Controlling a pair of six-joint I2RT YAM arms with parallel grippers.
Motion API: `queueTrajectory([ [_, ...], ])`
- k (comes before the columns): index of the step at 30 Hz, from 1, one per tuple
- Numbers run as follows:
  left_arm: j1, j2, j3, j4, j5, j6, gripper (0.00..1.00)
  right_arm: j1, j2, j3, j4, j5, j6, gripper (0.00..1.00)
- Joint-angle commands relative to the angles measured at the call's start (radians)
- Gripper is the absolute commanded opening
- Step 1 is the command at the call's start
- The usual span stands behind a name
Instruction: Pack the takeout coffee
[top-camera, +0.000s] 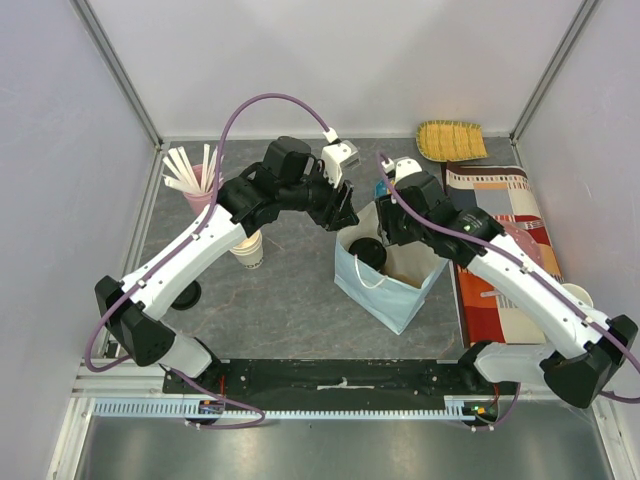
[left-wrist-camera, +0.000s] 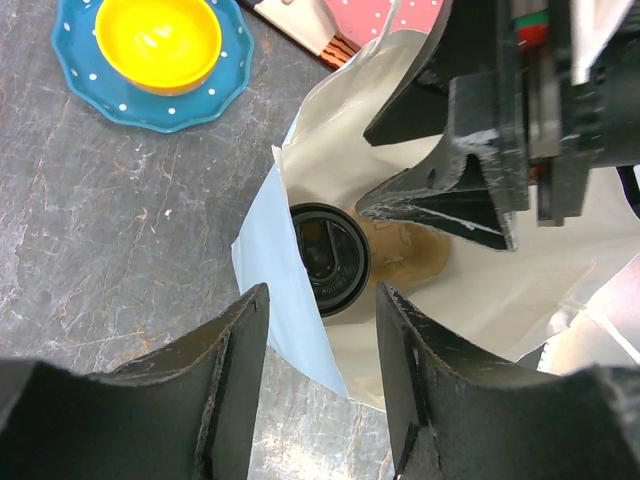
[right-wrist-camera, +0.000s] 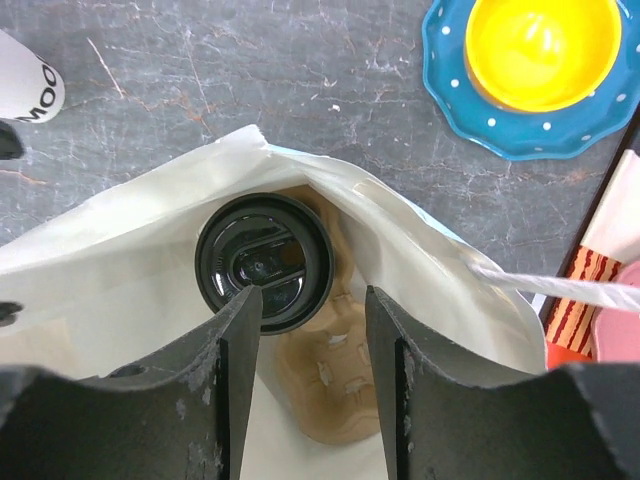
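Note:
The takeout coffee, seen by its round black lid (right-wrist-camera: 262, 262), stands inside the open light-blue paper bag (top-camera: 395, 300) on a brown cardboard cup carrier (right-wrist-camera: 335, 385). The lid also shows in the left wrist view (left-wrist-camera: 328, 256) and the top view (top-camera: 366, 252). My right gripper (right-wrist-camera: 312, 300) is open and empty just above the bag's mouth, beside the lid. My left gripper (left-wrist-camera: 322, 300) is open and empty over the bag's left rim (left-wrist-camera: 265, 270); the right gripper's fingers (left-wrist-camera: 460, 195) show across from it.
A yellow bowl on a blue plate (right-wrist-camera: 535, 75) lies behind the bag. A lidless paper cup (top-camera: 248, 250) and a pink cup of white sticks (top-camera: 197, 185) stand at the left. A patterned cloth (top-camera: 500, 240) and a woven yellow tray (top-camera: 451, 140) lie at the right.

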Motion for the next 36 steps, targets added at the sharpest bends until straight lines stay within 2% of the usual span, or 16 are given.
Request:
queueTrajectory([
  [1,0.001,-0.012,0.016,0.022,0.029,0.012,0.54,0.007,-0.037,0.080,-0.047,-0.002,-0.012,0.54],
  [8,0.002,-0.012,0.039,0.027,0.001,0.047,0.57,0.007,-0.060,0.179,-0.091,-0.048,-0.038,0.56],
  [13,0.010,-0.009,0.102,0.031,-0.068,0.107,0.59,0.007,-0.063,0.273,-0.107,-0.108,-0.048,0.57],
  [20,0.073,0.010,0.225,0.036,-0.160,0.114,0.65,0.007,-0.043,0.402,-0.101,-0.085,-0.029,0.59],
  [24,0.232,0.037,0.324,0.032,-0.256,0.127,0.70,0.007,0.001,0.505,-0.087,-0.062,-0.020,0.60],
  [29,0.443,0.077,0.387,0.011,-0.362,0.138,0.73,0.007,0.017,0.543,-0.052,-0.049,0.013,0.62],
  [36,0.669,0.163,0.400,0.016,-0.370,0.187,0.70,0.007,0.009,0.534,-0.030,-0.047,0.041,0.62],
])
